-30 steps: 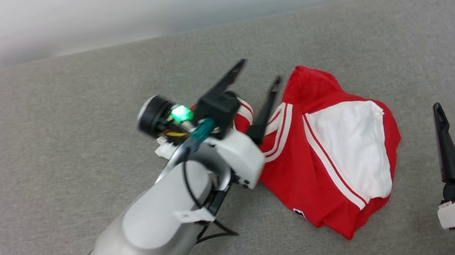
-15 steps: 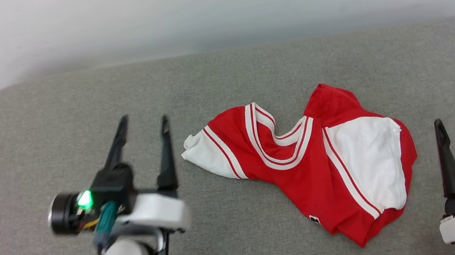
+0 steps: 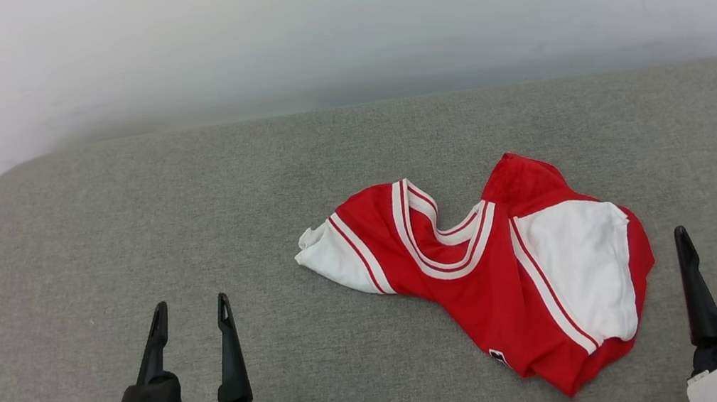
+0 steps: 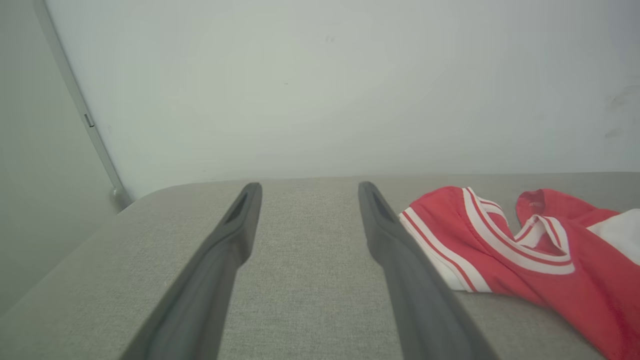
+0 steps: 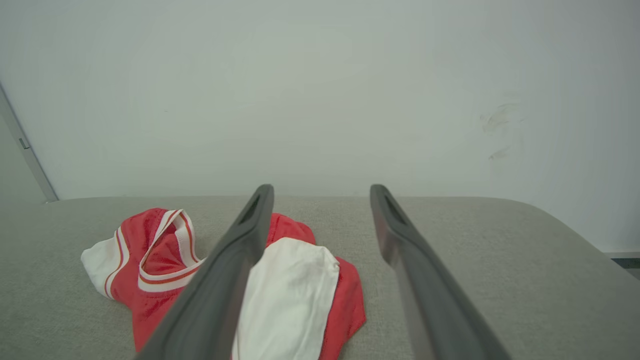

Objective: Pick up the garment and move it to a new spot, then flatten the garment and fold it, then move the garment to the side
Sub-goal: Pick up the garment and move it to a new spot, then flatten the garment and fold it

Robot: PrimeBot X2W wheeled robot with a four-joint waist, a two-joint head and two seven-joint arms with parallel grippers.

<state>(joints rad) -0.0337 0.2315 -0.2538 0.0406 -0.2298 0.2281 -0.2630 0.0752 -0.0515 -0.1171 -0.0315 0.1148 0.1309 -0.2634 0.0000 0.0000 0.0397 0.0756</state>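
Jersey shirt [image 3: 484,267], red and white, crumpled; left gripper [image 3: 191,303], right gripper [image 3: 708,225] spread, empty.
Single-layer pinch may bunch it.

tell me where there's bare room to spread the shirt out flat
Widest bare patch: the grey surface between its left edge, the left gripper and the garment. A bare strip runs behind the garment along the wall. Tightest: the gap between the garment and the right gripper.

I can read nothing: one dark, white-edged mark [image 3: 497,356] at the garment's [image 3: 486,281] near edge is too folded to make out.
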